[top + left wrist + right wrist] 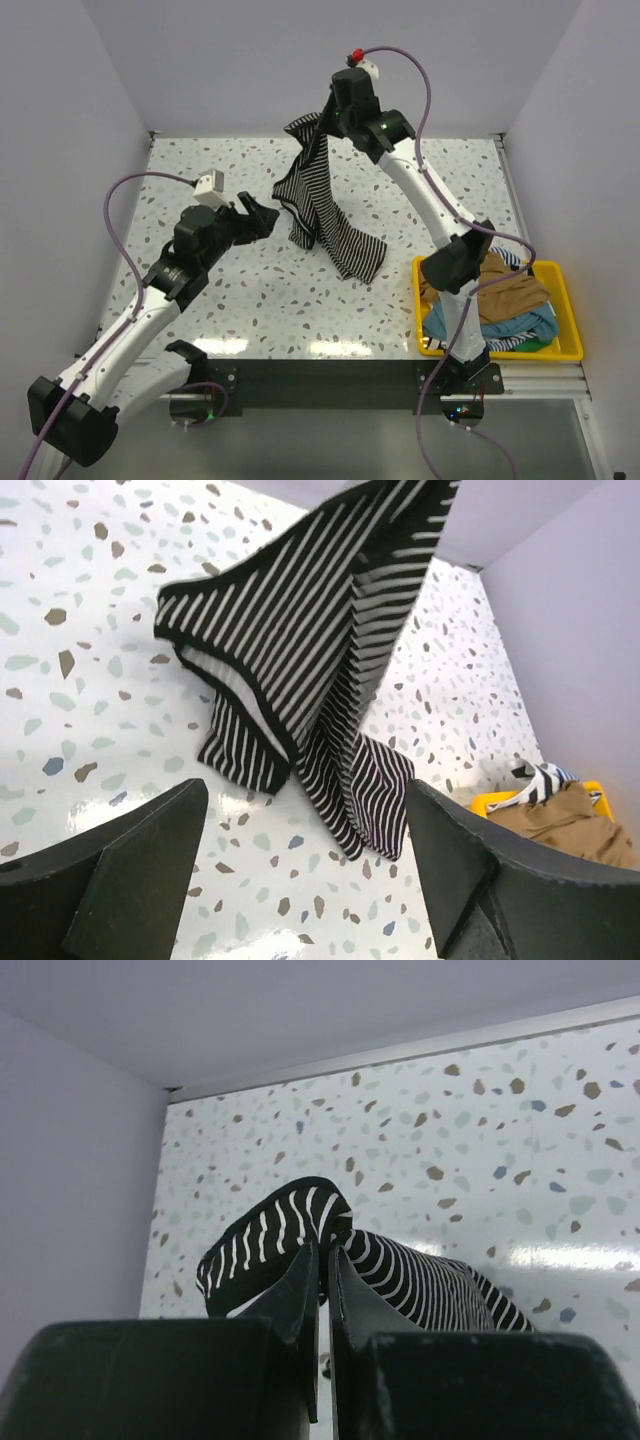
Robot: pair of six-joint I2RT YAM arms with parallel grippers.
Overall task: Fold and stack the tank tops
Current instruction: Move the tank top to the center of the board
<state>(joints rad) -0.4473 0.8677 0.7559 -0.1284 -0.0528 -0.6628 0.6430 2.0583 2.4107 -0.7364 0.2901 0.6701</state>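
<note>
One striped tank top (325, 215) is hanging in the overhead view from the right tool (322, 125), which is pinching its upper edge high above the bench (250, 300), while the lower end is trailing on the speckled surface. The left tool (262, 217) is hovering near the cloth with its fingers spread, gripping nothing. One yellow bin (568, 300) at the right edge is holding a heap with a tan-brown top (510, 290) uppermost and teal cloth (500, 325) beneath; the heap's count cannot be told. From the left wrist, both fingers (150, 840) are standing wide apart, the striped tank top draping beyond them. From the right wrist, two fingers (295, 1290) are lying nearly together, clamping a striped fold.
</note>
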